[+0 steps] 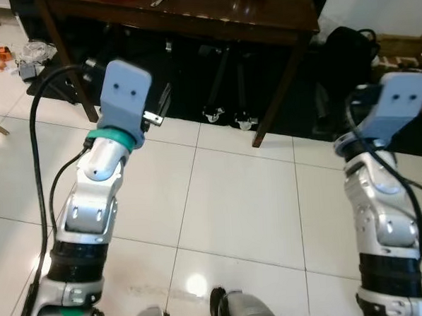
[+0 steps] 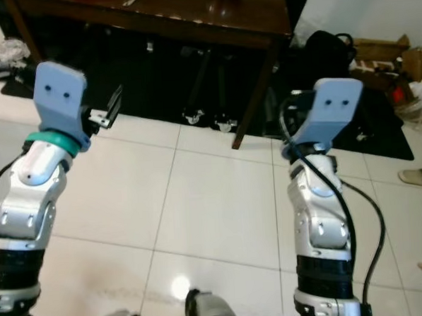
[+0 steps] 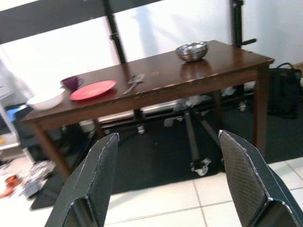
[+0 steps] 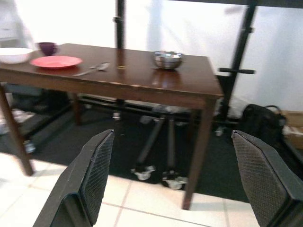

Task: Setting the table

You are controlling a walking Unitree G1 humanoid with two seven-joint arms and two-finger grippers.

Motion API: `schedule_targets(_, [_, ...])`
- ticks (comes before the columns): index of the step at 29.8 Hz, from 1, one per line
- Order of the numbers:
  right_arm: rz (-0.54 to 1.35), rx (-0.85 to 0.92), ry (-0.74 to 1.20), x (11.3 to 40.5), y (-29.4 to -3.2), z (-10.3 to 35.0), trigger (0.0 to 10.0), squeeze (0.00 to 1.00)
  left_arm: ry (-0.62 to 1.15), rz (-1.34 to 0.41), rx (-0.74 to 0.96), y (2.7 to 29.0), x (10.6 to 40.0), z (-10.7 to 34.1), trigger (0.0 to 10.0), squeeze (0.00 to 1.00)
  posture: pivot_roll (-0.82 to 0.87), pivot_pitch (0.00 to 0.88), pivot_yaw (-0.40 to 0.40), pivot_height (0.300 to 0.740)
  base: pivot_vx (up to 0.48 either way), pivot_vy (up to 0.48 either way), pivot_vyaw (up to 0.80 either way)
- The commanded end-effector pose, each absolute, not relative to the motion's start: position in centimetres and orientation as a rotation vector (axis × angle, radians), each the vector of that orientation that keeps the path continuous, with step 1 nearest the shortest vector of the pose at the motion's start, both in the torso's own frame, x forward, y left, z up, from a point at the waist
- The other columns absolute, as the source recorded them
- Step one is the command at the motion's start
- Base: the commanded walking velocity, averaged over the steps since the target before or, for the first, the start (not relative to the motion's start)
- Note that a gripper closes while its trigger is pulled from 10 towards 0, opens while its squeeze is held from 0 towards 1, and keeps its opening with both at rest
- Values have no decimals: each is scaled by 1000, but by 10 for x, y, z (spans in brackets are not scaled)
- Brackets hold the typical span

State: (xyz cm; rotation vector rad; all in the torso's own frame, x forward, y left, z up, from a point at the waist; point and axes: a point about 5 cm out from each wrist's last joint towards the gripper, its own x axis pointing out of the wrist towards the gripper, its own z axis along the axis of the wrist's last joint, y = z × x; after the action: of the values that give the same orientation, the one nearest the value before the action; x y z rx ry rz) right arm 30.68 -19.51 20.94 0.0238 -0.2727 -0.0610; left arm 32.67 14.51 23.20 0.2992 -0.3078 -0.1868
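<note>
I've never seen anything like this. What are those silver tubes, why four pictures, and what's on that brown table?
The silver tubes are a walking robot's two arms. The top two pictures come from cameras in its head, looking down: the left arm and right arm are raised over a white tile floor, facing a table. The other two pictures come from cameras on each wrist, looking along that arm's two black fingers. The left tool and right tool are both open and hold nothing. On the table lie a white bowl, a purple cup, a red plate, some cutlery and a steel bowl. Wheeled stands sit underneath.
</note>
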Motion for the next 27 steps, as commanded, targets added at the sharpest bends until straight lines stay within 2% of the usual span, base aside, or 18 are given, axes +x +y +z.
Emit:
schedule_targets(1, [-75,25,-256,306,-199,208,10000,0,-280,-196,260,142,328,229,10000,0,41,24,-19,740,0,0,0])
schedule_targets(6, [-51,21,-250,307,-197,207,10000,0,-270,-197,243,141,328,229,10000,0,40,23,-18,740,0,0,0])
schedule_targets(11, [-16,33,-258,306,-197,208,10000,0,-268,-196,240,141,329,229,10000,0,40,22,-17,740,0,0,650])
schedule_targets(15, [-10,-40,-256,305,-194,207,10000,0,-265,-187,244,142,330,230,10000,0,39,21,-16,740,0,0,800])
schedule_targets(27, [-7,-22,-254,305,-193,207,10000,0,-240,-143,248,142,331,226,10000,0,47,22,-16,740,0,0,800])
